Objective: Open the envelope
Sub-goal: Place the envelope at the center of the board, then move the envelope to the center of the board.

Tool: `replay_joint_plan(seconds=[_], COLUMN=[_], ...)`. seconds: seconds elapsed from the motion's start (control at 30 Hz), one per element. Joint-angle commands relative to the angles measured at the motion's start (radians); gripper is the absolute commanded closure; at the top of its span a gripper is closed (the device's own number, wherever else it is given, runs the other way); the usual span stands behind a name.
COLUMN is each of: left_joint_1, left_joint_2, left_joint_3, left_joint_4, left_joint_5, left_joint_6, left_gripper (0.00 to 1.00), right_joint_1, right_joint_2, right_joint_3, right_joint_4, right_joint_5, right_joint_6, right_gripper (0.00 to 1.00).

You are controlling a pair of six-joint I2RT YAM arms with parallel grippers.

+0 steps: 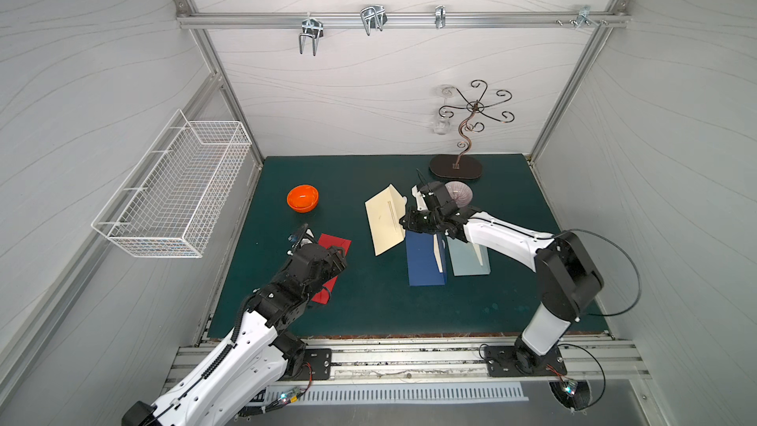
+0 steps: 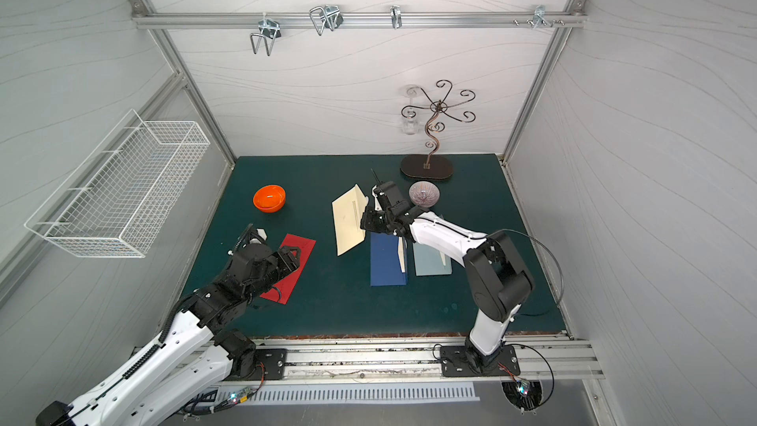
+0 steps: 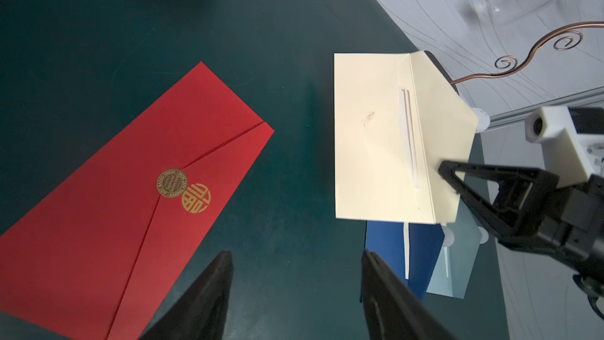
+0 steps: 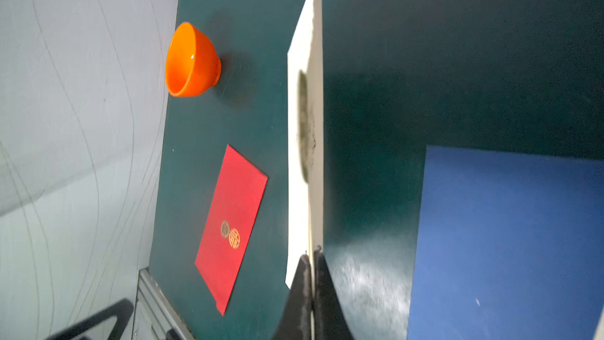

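We see a green mat [image 1: 368, 309] inside white wall panels [image 1: 368, 96]. Our right gripper [image 4: 312, 255] clamps the flap [image 3: 441, 119] of the cream envelope [image 3: 366, 132]. Our left gripper [image 3: 295, 253] hangs apart from it, fingers spread.

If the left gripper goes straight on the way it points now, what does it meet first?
The left gripper would probably meet the bare green mat first, between the red envelope and the cream envelope; depth is unclear.

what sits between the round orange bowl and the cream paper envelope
Nothing: only bare dark green table mat separates the round orange bowl and the cream paper envelope, clear in both top views.
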Motion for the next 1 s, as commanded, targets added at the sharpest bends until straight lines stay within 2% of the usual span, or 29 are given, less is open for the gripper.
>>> replay_joint_plan(seconds=[0.0,0.13,0.3,0.47,0.6,0.7,0.87,0.97], left_joint_1=[0.004,0.005,0.006,0.005,0.012,0.046,0.197,0.322], left_joint_2=[-0.003,0.006,0.005,0.020,0.066,0.111,0.233,0.364], left_joint_3=[0.012,0.017,0.021,0.018,0.036,0.053,0.076,0.122], left_joint_4=[0.001,-0.010,-0.026,-0.013,-0.006,0.002,0.045,0.068], left_joint_5=[-0.029,-0.002,0.003,-0.007,0.004,0.032,0.175,0.273], left_joint_6=[0.030,0.049,0.057,0.071,0.105,0.114,0.089,0.097], left_gripper=[0.34,0.33,0.33,0.32,0.31,0.30,0.30,0.29], right_joint_1=[-0.015,-0.014,-0.016,-0.016,-0.016,-0.021,-0.019,0.004], right_joint_2=[0.102,0.239,0.322,0.317,0.247,0.160,-0.014,-0.117], right_joint_3=[0.104,0.239,0.288,0.289,0.254,0.168,-0.058,-0.177], right_joint_4=[-0.007,-0.045,-0.107,-0.127,-0.169,-0.171,-0.016,0.056], right_joint_5=[0.035,0.024,0.050,-0.009,-0.036,-0.021,-0.145,-0.180], right_joint_6=[0.025,0.039,0.039,-0.002,-0.054,-0.068,-0.028,-0.007], right_gripper=[0.97,0.96,0.93,0.79,0.73,0.67,0.51,0.46])
